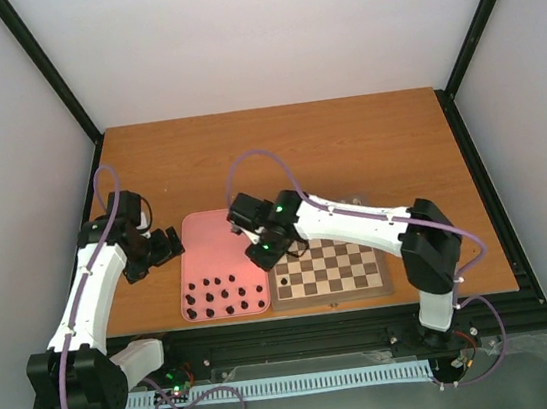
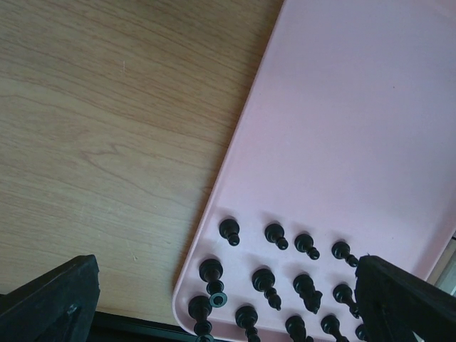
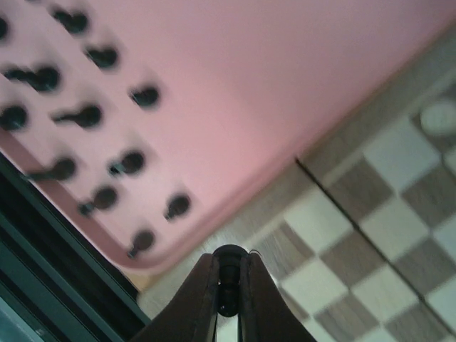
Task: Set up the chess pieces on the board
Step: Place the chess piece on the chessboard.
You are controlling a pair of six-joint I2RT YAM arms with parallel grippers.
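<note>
Right now the left gripper [image 1: 161,247] is hanging just to the left of the pink tray [image 1: 219,234]. Its fingers [image 2: 53,296] are standing wide apart and holding nothing. Lots of little dark chess pieces [image 2: 267,278] are standing in rows at the near end of the tray. Over the tray's right edge, the right gripper [image 3: 229,265] is squeezing one dark piece [image 3: 229,281] tight between its fingers. Just to the right of the tray, the board [image 1: 347,265] is lying flat. A lone dark piece [image 1: 284,282] is sitting on it, on the side near the tray. I think the squeezed piece is going to the board. To do this well, the arm should move slowly. It should lower the piece onto the middle of an empty square and only then let go, so nothing is tipping over or bumping.
</note>
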